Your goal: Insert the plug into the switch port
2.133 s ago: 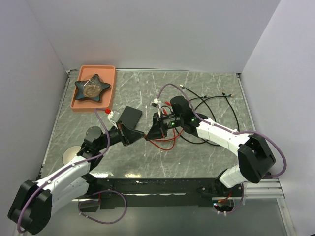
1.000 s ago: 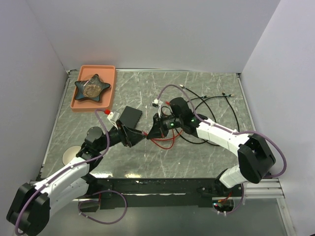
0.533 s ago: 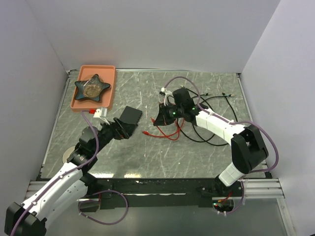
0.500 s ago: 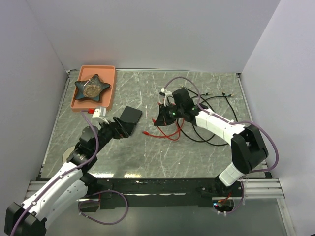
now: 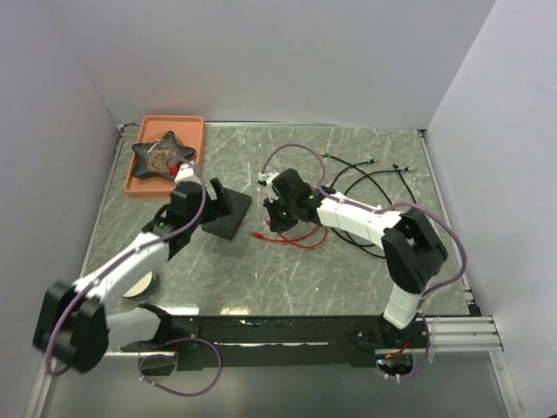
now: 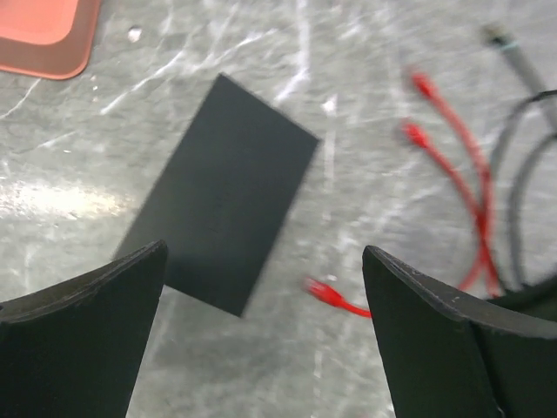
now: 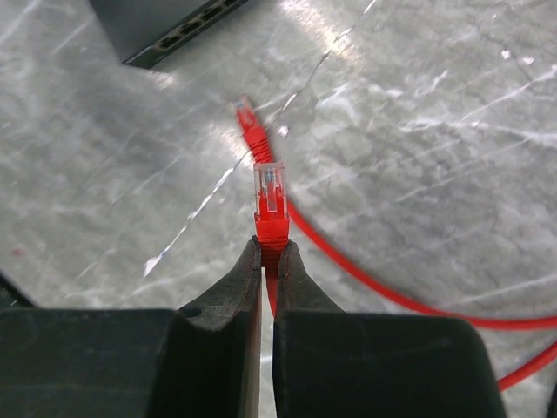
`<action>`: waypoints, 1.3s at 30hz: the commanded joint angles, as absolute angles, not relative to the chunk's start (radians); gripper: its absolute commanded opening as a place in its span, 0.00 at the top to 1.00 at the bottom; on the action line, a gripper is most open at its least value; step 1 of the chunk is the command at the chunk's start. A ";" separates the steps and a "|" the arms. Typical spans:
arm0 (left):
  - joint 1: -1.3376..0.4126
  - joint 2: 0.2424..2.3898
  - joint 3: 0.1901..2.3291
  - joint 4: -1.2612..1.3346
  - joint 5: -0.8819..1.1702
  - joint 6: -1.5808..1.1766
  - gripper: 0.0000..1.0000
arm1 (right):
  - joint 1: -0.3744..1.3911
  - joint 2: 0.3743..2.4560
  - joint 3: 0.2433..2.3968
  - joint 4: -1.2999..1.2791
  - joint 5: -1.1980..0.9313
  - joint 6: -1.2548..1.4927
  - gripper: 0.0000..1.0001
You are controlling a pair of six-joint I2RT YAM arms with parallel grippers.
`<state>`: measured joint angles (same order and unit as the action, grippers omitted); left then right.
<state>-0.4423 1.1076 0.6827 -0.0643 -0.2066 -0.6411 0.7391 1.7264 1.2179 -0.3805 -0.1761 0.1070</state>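
Observation:
The switch [image 5: 230, 219] is a flat matte-black box lying on the table left of centre. In the left wrist view the switch [image 6: 228, 205] lies below and ahead of my left gripper [image 6: 263, 252], which hangs above it wide open and empty. In the top view that left gripper [image 5: 215, 195] hovers over the switch's far-left end. My right gripper [image 7: 270, 246] is shut on a red plug [image 7: 270, 200] with a clear tip that points toward the switch's socket edge [image 7: 178, 28]. From above, the right gripper [image 5: 278, 212] sits just right of the switch.
A second red plug [image 7: 247, 113] lies loose on the table between gripper and switch, its red cable [image 5: 300, 239] looping right. Black cables [image 5: 365, 178] sprawl at the back right. An orange tray [image 5: 139, 185] with a dark star-shaped dish [image 5: 162, 154] stands back left.
My left arm has swung back toward the tray and over the switch, and its jaws have opened wide. My right gripper has come down lower over the table, shut on the red plug.

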 commanded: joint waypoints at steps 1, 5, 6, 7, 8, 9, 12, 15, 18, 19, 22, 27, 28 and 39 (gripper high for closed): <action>-0.370 1.247 0.781 -0.080 -0.124 -0.577 0.01 | 0.736 1.779 1.316 -0.367 -0.120 0.087 1.00; -0.312 1.370 0.811 -0.054 -0.071 -0.560 0.01 | 0.747 1.851 1.371 -0.362 -0.130 0.077 1.00; -0.302 1.384 0.815 -0.045 -0.060 -0.549 0.01 | 0.752 1.867 1.396 -0.365 -0.124 0.074 1.00; -0.284 1.397 0.815 -0.037 -0.039 -0.543 0.01 | 0.750 1.881 1.408 -0.365 -0.115 0.074 1.00; -0.276 1.423 0.813 -0.016 -0.025 -0.540 0.01 | 0.752 1.913 1.422 -0.365 -0.101 0.072 1.00; -0.269 1.434 0.810 -0.008 -0.011 -0.532 0.01 | 0.753 1.930 1.446 -0.367 -0.089 0.071 1.00; -0.250 1.469 0.808 0.037 0.028 -0.525 0.02 | 0.753 1.997 1.498 -0.383 -0.063 0.058 1.00; -0.239 1.496 0.805 0.064 0.054 -0.522 0.02 | 0.767 2.060 1.541 -0.419 -0.045 0.046 1.00; -0.226 1.514 0.799 0.087 0.081 -0.519 0.02 | 0.781 2.092 1.546 -0.428 -0.035 0.034 1.00; -0.218 1.517 0.798 0.094 0.096 -0.517 0.03 | 0.790 2.101 1.548 -0.431 -0.031 0.032 1.00; -0.209 1.532 0.792 0.112 0.136 -0.509 0.04 | 0.807 2.106 1.543 -0.439 -0.038 0.022 1.00; -0.198 1.554 0.781 0.133 0.173 -0.500 0.05 | 0.847 2.089 1.511 -0.434 -0.070 0.009 1.00; -0.196 1.562 0.779 0.138 0.176 -0.500 0.05 | 0.853 2.091 1.509 -0.442 -0.069 0.008 1.00; -0.183 1.592 0.729 0.189 0.219 -0.512 0.15 | 0.900 2.086 1.511 -0.437 -0.063 0.011 1.00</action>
